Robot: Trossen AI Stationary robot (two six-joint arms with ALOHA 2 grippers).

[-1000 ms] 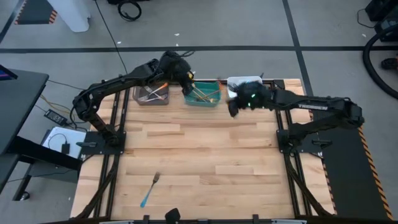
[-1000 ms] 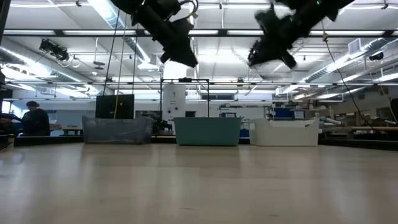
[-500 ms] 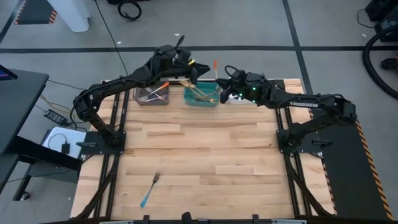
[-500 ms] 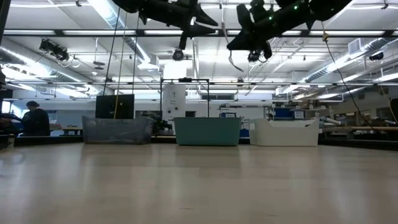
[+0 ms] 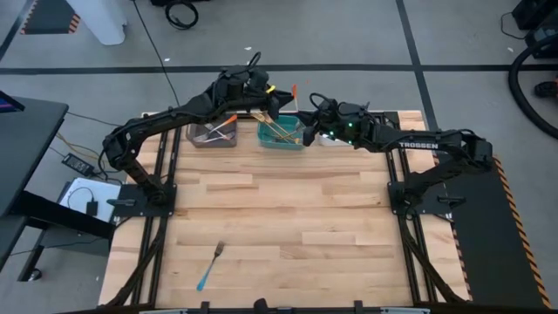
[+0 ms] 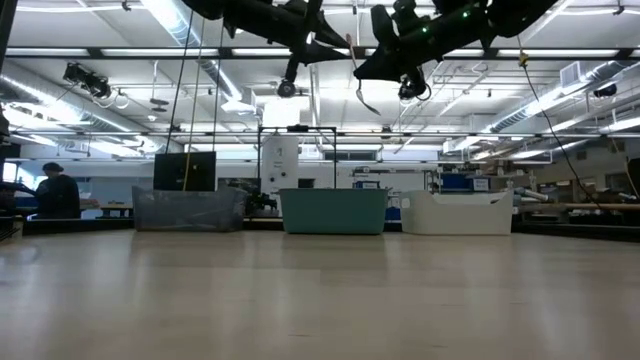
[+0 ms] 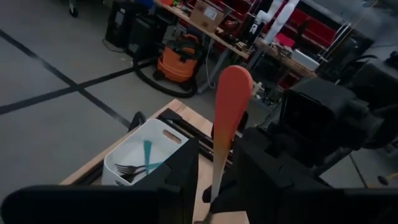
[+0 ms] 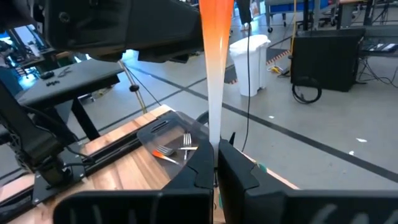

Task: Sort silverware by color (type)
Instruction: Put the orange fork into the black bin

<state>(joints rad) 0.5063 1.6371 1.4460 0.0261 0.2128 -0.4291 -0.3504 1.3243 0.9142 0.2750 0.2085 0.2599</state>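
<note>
High view: both arms meet above the far edge of the tabletop [image 5: 288,209], over the teal bin [image 5: 281,133].
Right gripper [image 5: 305,125]: fingers closed on the pale end of an orange-handled utensil [image 5: 295,91], which stands upright between them (the right wrist view shows it rising straight out of the narrow slot between the two fingers).
Left gripper [image 5: 283,102]: fingers part open, one on each side of the same utensil's handle; whether they touch it cannot be told.
Left wrist view: the orange handle sticks up between that arm's two dark fingers [image 7: 183,171], with the right arm's body close behind it.
Blue-handled fork [image 5: 209,265]: lies alone near the near left corner of the tabletop, well apart from both arms.
Grey bin [image 5: 212,133]: at the far edge, left of the teal one, holding orange-handled pieces.
Teal bin: holds thin gold pieces.
White bin [image 7: 140,152]: at the far edge on the right, with blue-handled forks inside.
Open room: the middle and near half of the tabletop are bare wood apart from that one fork.
Writing: "TROSSEN" in white on the right arm's forearm [image 5: 417,145].
</note>
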